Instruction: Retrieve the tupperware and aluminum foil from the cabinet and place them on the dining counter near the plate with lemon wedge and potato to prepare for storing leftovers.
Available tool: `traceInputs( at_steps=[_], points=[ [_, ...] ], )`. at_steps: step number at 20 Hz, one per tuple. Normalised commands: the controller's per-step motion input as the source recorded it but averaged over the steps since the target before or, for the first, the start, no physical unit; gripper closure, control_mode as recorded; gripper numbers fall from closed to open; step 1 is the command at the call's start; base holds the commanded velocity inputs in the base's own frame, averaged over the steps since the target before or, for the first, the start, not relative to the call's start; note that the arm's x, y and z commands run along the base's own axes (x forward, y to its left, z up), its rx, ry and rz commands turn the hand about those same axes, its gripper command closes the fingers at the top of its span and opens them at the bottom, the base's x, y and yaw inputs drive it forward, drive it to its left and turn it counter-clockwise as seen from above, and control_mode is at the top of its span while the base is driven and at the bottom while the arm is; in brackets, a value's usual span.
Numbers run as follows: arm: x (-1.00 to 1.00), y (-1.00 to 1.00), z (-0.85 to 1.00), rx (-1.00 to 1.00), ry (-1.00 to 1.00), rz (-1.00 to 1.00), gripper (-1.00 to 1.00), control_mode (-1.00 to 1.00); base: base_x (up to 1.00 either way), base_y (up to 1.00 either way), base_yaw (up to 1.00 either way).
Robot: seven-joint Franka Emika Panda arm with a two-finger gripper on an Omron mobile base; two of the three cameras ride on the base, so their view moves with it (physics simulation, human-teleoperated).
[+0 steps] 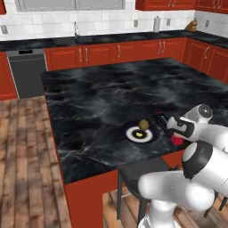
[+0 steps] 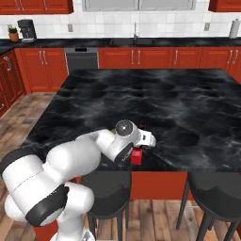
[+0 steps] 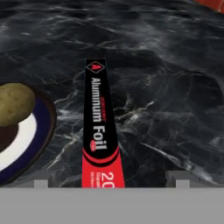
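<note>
Left base view shows the dining counter (image 1: 98, 98), a broad black marble slab whose far half lies bare, with wood floor open at 9 o'clock and a stool (image 1: 142, 171) tucked under the near edge. Close to that near edge sits the plate (image 1: 140, 132), carrying a brownish potato (image 1: 143, 124) and a small yellow lemon wedge (image 1: 139, 133).

At 3 o'clock from the plate, the white arm (image 1: 196, 169) bends up from the lower right, its forearm reaching low and nearly level over the counter's near edge, wrist turned toward the plate. The gripper (image 1: 164, 119) hovers just above the marble at the plate's right rim.

Hand view has the aluminum foil (image 3: 100, 131) lying flat on the counter, running from 6 o'clock straight up toward 12, its red end nearest the camera. The two fingertips (image 3: 41, 179) stand wide apart at the bottom, one each side of the box and clear of it: released, holding nothing. The plate's rim curves just beside the box at 9 o'clock, not touching it.

Right base view shows the box's red end (image 2: 136, 156) poking out under the wrist at the counter's near edge.
</note>
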Motion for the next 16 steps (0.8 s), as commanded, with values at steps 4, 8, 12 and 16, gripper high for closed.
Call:
traceInputs(
  at_steps=[4,8,12,16],
  points=[
    [-0.52,0.19,1.0,-0.02,-0.05,0.05,-1.0,-1.0,0.0,0.0,0.0],
    [-0.83,0.49,1.0,-0.02,0.04,0.12,-1.0,-1.0,0.0,0.0,0.0],
    [-0.93,0.51,0.86,-0.01,0.05,0.12,-1.0,-1.0,0.0,0.0,0.0],
    [-0.83,0.67,0.39,-0.06,0.09,0.08,-1.0,-1.0,0.0,0.0,0.0]
  ],
)
